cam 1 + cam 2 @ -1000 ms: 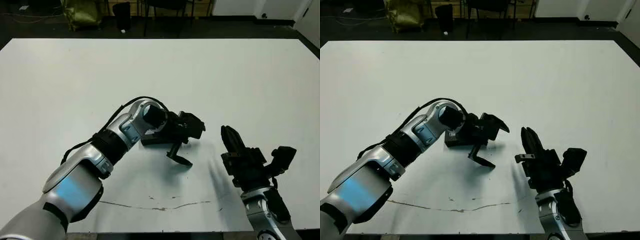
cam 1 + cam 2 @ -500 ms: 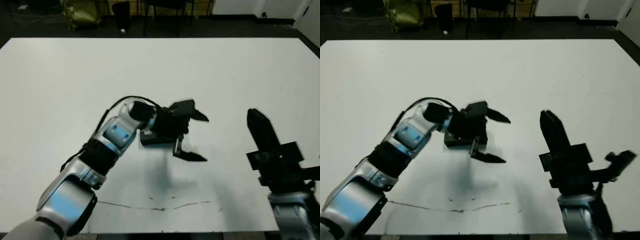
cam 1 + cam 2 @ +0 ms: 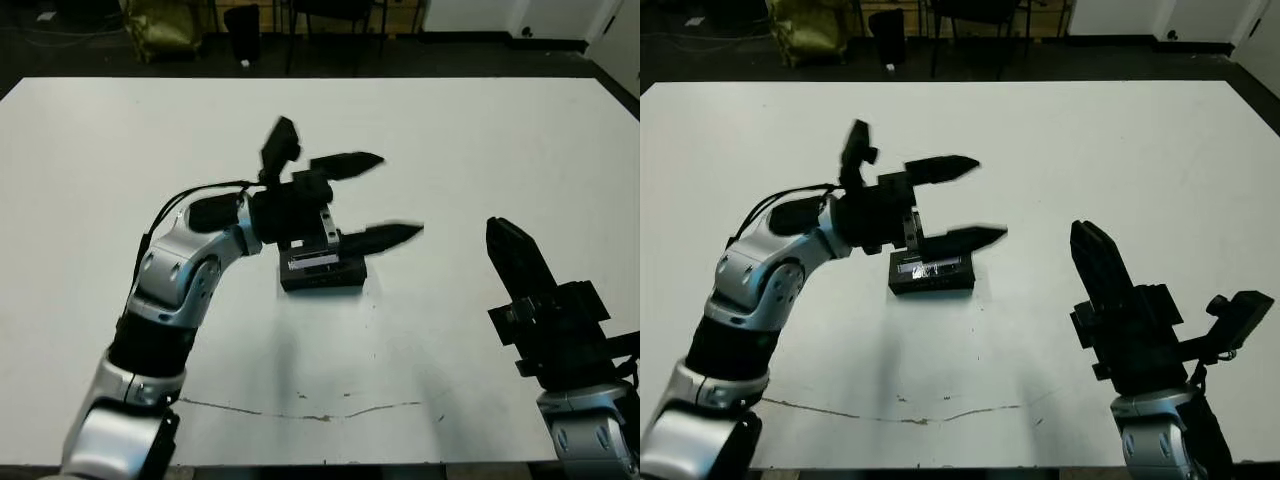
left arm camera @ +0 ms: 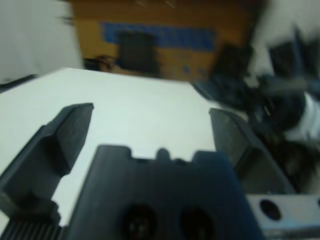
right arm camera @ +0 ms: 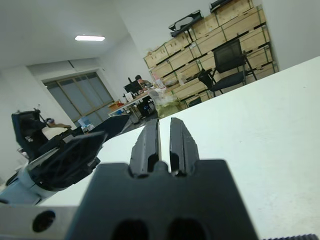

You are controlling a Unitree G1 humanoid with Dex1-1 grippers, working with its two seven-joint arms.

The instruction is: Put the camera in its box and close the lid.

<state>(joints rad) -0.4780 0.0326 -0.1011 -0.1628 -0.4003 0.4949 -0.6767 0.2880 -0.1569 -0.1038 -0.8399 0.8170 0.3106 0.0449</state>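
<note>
Jaws of our left gripper (image 3: 365, 198) gape wide and empty above the box (image 3: 322, 271), while our right gripper (image 5: 164, 141) is pinched almost closed near the table's (image 3: 480, 150) front edge. Mid-table, the box looks lidded (camera presumably inside, unseen), so little seems left.
</note>
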